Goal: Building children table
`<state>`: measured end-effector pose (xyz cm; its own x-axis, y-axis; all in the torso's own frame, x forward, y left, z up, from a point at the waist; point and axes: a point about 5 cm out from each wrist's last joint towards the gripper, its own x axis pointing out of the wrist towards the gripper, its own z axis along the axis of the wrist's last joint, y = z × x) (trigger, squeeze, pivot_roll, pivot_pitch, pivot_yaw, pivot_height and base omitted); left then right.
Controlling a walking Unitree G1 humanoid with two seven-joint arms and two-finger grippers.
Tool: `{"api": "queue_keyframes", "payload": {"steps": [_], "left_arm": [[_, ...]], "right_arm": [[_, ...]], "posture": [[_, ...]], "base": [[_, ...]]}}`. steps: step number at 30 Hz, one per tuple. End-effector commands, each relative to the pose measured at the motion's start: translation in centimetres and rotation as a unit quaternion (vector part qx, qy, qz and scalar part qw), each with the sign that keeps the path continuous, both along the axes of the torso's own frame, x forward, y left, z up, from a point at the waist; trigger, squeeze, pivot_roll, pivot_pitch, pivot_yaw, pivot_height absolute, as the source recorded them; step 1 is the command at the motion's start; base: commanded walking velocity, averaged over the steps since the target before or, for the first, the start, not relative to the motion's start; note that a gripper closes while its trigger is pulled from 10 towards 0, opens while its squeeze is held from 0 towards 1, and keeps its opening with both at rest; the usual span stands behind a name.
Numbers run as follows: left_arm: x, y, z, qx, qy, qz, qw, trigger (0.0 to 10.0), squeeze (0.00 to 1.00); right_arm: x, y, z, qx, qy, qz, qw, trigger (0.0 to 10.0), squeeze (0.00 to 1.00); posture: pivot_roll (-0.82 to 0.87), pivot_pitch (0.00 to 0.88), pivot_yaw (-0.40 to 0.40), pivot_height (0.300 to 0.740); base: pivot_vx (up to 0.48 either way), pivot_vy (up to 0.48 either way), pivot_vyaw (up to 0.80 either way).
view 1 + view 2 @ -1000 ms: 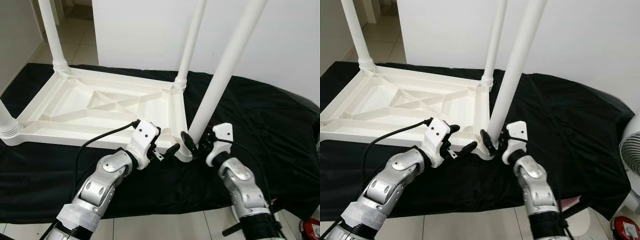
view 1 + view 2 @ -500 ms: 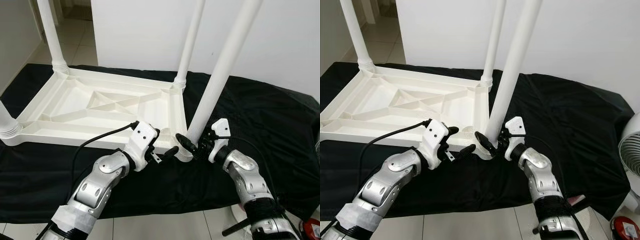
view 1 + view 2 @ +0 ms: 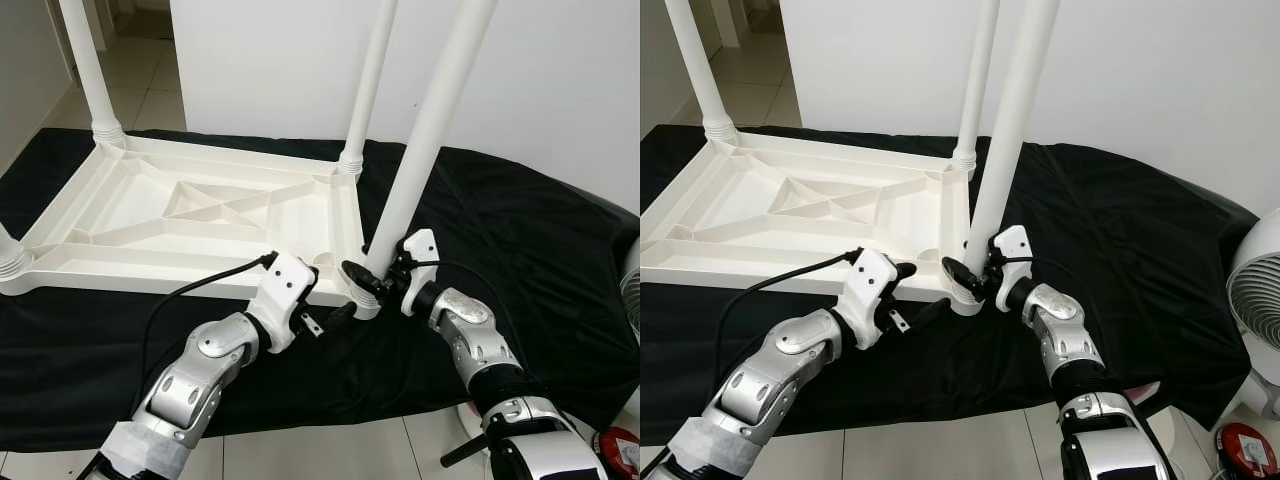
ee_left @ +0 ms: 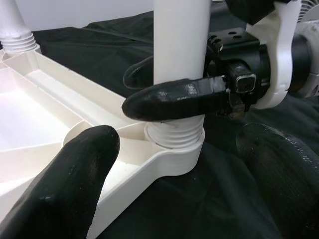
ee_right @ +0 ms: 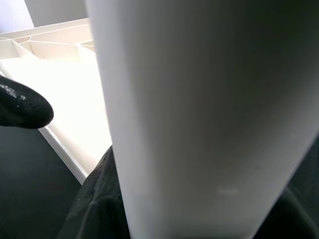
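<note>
The left claw [image 3: 335, 318] waits wide open, just beside the near corner of the upside-down white table top [image 3: 200, 215], holding nothing. At that corner, the right claw [image 3: 372, 283] hugs the bottom of the near leg [image 3: 425, 130], likely to twist it in. The top lies on a black cloth [image 3: 520, 240]. There is open cloth to the right. Far back, more legs [image 3: 370, 85] stand up.

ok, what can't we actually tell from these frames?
- Thread engagement of the near leg in the corner socket: left wrist view, inside the socket.
- Leg tops: eye views, cut off by the top edge.
- Tabletop upper face: face-down on the black cloth.
</note>
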<state>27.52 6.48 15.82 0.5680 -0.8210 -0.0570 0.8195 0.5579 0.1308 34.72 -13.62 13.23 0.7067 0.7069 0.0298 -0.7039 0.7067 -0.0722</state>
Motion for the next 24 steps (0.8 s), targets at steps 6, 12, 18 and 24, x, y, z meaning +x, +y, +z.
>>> {"api": "queue_keyframes", "payload": {"steps": [6,12,18,24], "left_arm": [[-0.6,-0.7,0.0,0.005,0.004,-0.041,0.999,10.0,0.00],[-0.5,-0.6,-0.2,0.007,0.002,-0.037,0.999,10.0,0.00],[-0.2,-0.4,-0.3,0.004,0.000,-0.025,1.000,10.0,0.00],[0.0,0.0,-0.5,-0.002,0.004,-0.018,1.000,10.0,0.00]], "right_arm": [[-0.6,0.3,-0.9,0.010,0.013,0.005,1.000,10.0,0.00],[-0.6,0.5,-0.9,0.027,0.009,-0.031,0.999,10.0,0.00],[-1.1,1.1,-1.0,0.026,-0.009,-0.096,0.995,10.0,0.00],[-1.9,1.9,-1.3,0.027,-0.009,-0.144,0.989,10.0,0.00]], "posture": [[0.07,0.044,-0.094,0.740],[0.08,0.031,-0.099,0.740],[0.09,0.012,-0.105,0.740],[0.09,0.007,-0.109,0.740]], "base": [[0.000,0.000,0.00],[0.000,0.000,0.00],[0.000,0.000,0.00],[0.000,0.000,0.00]]}}
